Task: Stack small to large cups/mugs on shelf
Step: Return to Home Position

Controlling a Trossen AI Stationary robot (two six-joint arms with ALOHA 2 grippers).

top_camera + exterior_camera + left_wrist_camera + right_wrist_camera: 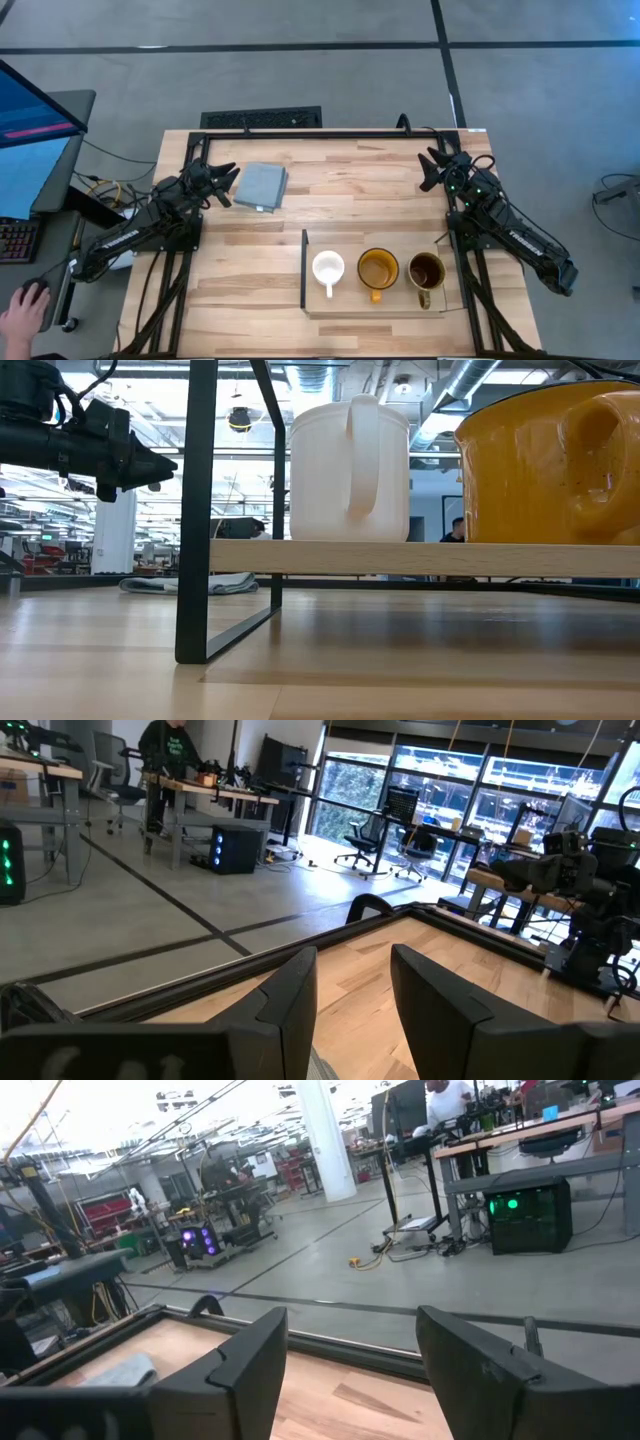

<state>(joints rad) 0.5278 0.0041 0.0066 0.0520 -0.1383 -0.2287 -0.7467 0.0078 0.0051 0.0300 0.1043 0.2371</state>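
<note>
Mugs: state their position.

— All three stand in a row on the shelf. The white mug is next to the dark upright panel, the yellow mug is in the middle, and the glass mug is at the open end. None lies tipped.

— Your claws?

— Both are spread and hold nothing. My left claw hangs just beside the grey-blue cloth. My right claw is toward the far right corner of the table, well apart from the shelf.

— Step in hand?

— In my judgement the stacking has not begun. What remains is stacking the mugs, small to large.

— Requirements for that move?

— The mugs need gripping. My right arm runs close past the shelf's open end, so it should take care not to knock the glass mug. The left claw is already clear of the cloth.
</note>
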